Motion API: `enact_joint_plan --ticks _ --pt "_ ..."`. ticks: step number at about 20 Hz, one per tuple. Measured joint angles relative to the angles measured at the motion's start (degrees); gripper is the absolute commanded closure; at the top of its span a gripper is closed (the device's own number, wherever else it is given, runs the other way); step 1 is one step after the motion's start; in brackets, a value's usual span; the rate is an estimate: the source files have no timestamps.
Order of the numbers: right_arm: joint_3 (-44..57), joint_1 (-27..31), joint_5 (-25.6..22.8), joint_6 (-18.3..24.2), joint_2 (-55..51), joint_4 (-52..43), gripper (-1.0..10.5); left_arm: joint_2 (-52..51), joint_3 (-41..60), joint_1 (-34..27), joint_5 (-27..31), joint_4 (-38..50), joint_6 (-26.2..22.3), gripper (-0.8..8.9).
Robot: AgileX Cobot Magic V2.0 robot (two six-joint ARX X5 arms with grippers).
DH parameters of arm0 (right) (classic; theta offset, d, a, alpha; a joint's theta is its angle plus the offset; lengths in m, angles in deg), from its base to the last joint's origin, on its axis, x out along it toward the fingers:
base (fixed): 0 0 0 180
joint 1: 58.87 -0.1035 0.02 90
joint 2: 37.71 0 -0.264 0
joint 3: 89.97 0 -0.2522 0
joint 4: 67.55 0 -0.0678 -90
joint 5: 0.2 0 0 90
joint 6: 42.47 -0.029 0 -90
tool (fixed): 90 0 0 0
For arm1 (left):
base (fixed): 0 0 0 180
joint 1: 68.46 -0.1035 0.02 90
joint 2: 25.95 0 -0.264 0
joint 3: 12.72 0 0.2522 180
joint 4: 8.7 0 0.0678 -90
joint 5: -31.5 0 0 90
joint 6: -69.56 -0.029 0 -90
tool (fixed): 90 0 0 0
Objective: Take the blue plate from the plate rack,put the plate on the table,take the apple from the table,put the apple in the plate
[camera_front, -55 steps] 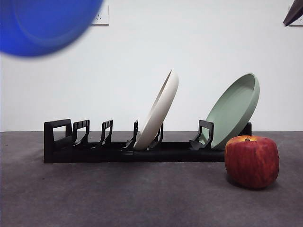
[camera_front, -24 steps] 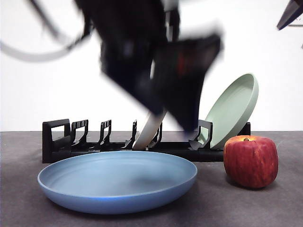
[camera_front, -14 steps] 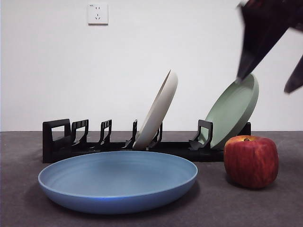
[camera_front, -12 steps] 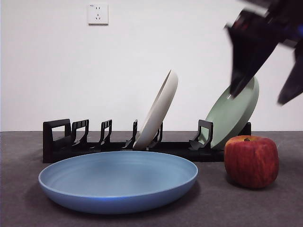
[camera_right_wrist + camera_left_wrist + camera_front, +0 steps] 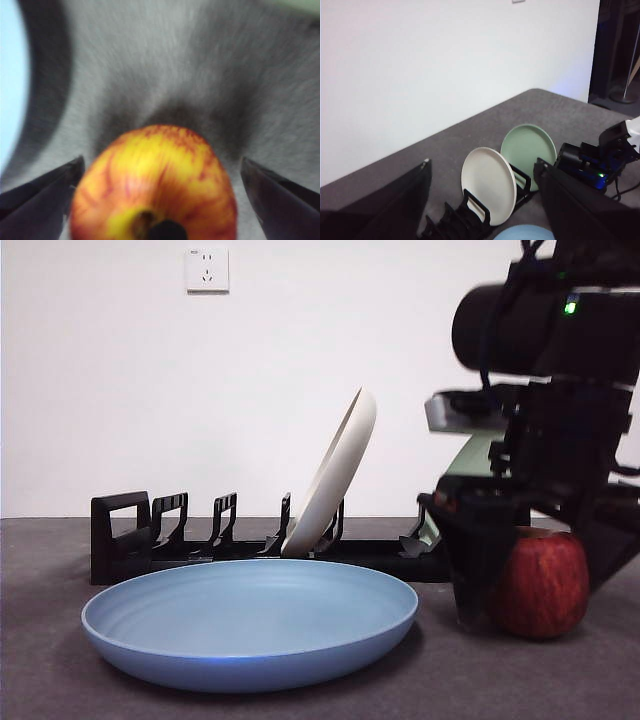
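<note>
The blue plate [image 5: 250, 625] lies flat on the table [image 5: 300, 705] in front of the plate rack [image 5: 120, 530]; a sliver of the blue plate [image 5: 525, 234] shows in the left wrist view. The dark red apple [image 5: 548, 585] stands on the table to the plate's right. My right gripper [image 5: 540, 590] has come down over it, open, one jaw on each side of the apple [image 5: 155, 185]. Whether the jaws touch it is unclear. My left gripper [image 5: 482, 210] hangs high above the rack [image 5: 470, 220], open and empty, out of the front view.
A cream-white plate [image 5: 335, 475] leans in the rack's middle slot. A sage-green plate [image 5: 527, 150] leans at the rack's right end, mostly hidden behind the right arm in the front view. A white wall with a socket [image 5: 207, 269] stands behind.
The blue plate came down from the upper left and now lies on the table. The arm that carried it withdrew. The right arm dropped from the top right corner onto the apple.
</note>
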Motion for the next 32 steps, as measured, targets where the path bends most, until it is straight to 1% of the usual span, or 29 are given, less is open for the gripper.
enact_joint_plan --ticks 1,2,3,6,10,12,13,16,18,22,28,32 --pt "-0.11 0.00 -0.24 0.00 0.70 0.09 7.9 0.04 0.02 0.00 -0.02 -0.79 0.04 4.68" --pt "-0.28 0.00 -0.09 -0.02 0.70 0.07 9.4 0.07 0.02 0.00 0.00 -1.29 0.07 4.68" --pt "-0.28 -0.02 -0.07 -0.02 0.76 0.17 9.5 0.04 0.02 0.00 0.00 -1.57 0.04 4.68" --pt "-0.31 -0.02 -0.02 -0.31 0.07 1.40 9.6 0.04 0.02 0.00 0.00 -1.60 0.07 4.68" --pt "-2.82 -1.18 0.96 -2.86 -7.61 5.60 9.6 0.48 0.02 0.00 0.00 -1.60 0.02 4.68" --pt "-5.42 -3.39 5.14 -3.93 -11.04 5.60 9.6 1.03 0.02 0.00 0.68 -1.55 -0.52 4.68" --pt "-6.69 -4.52 6.32 -4.50 -11.28 5.60 9.6 1.14 0.02 0.00 1.75 -1.55 -0.74 4.68" --pt "-10.95 -9.44 6.64 -5.79 -10.45 5.42 9.6 1.14 0.02 0.00 5.07 -1.62 -1.97 4.68" --pt "-14.16 -12.85 6.60 -6.23 -8.41 4.09 9.6 1.14 0.02 0.00 6.27 -2.05 -2.16 4.68" --pt "-19.69 -16.70 6.38 -6.60 -0.74 3.23 9.6 1.14 0.02 0.00 8.63 -4.39 -2.19 4.68" --pt "-21.51 -18.36 6.19 -6.64 12.33 0.90 9.6 1.14 0.02 0.00 8.74 -7.19 -1.46 4.68" --pt "-21.62 -18.62 6.01 -6.56 17.79 -0.48 9.6 1.14 0.02 0.00 8.76 -8.35 0.09 4.68"
